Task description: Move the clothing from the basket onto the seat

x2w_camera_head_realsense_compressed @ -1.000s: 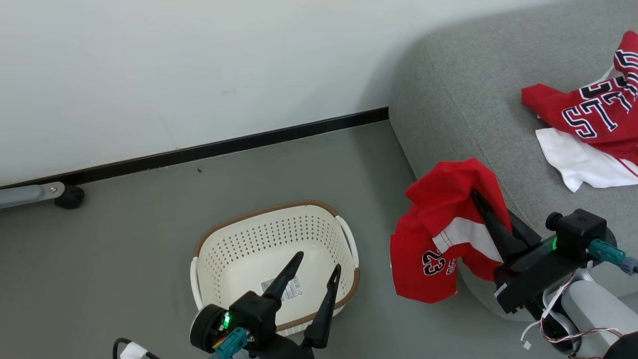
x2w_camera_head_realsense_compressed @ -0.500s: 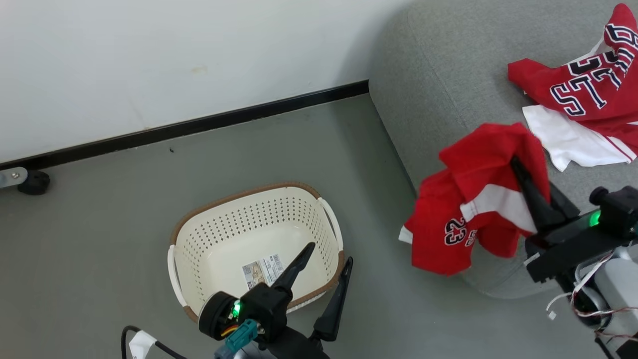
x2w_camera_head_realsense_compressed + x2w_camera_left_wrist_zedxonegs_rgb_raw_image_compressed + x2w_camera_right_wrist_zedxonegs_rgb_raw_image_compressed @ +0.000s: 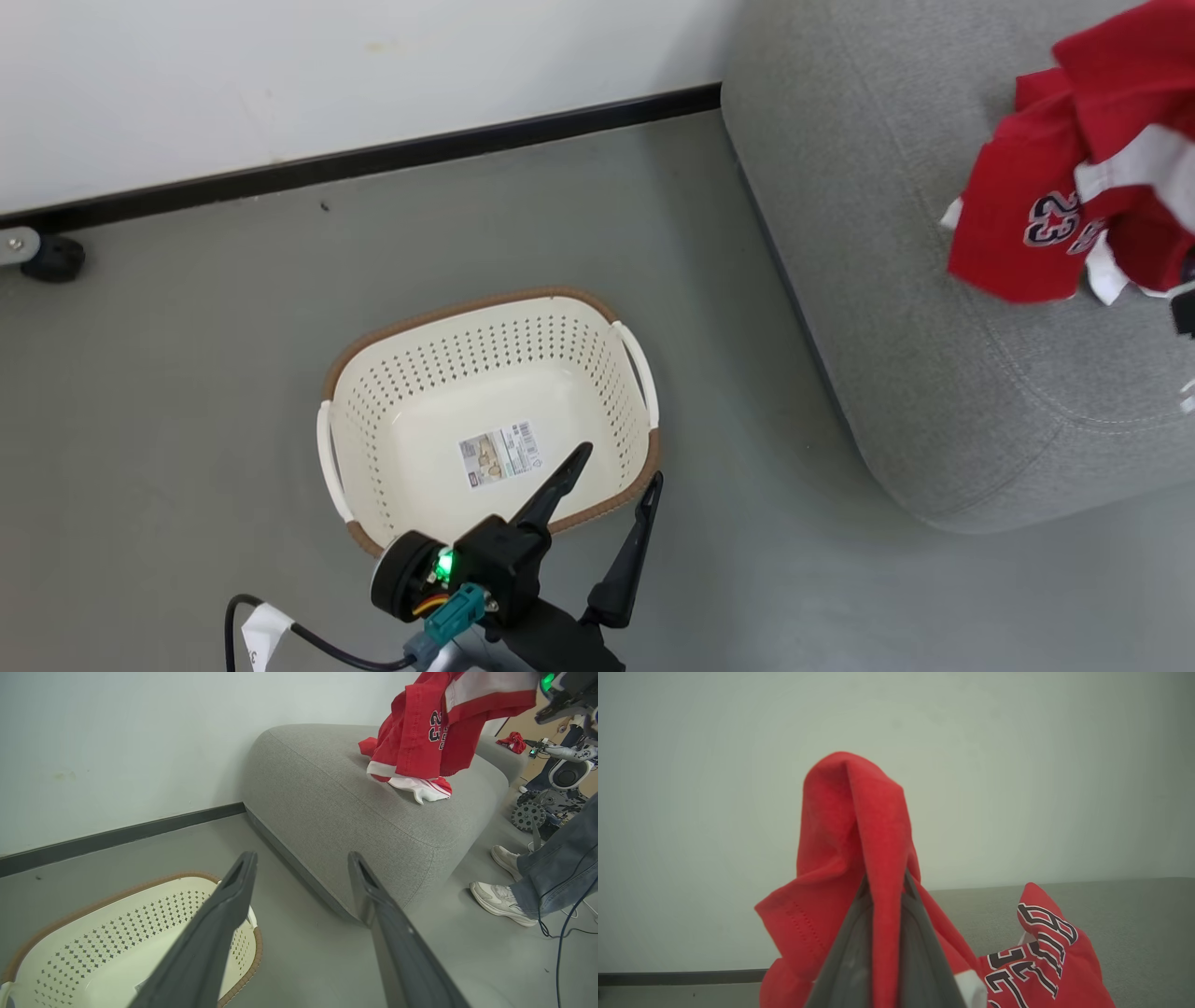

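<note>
Grey seat at two o'clock, right end effector clenched on red shorts above it, jersey on seat, left end effector released near five o'clock rim of basket.

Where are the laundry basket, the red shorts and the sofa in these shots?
basket [image 3: 485, 353]: head view, perforated far wall.
red shorts [image 3: 1004, 247]: head view, leg panel left of the "23".
sofa [image 3: 887, 336]: head view, bare grey cushion.

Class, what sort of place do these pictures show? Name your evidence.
Probably an indoor robot test room dressed like a living room: a grey sofa, a laundry basket on the grey floor, and wheeled machinery beside a person's feet.
</note>
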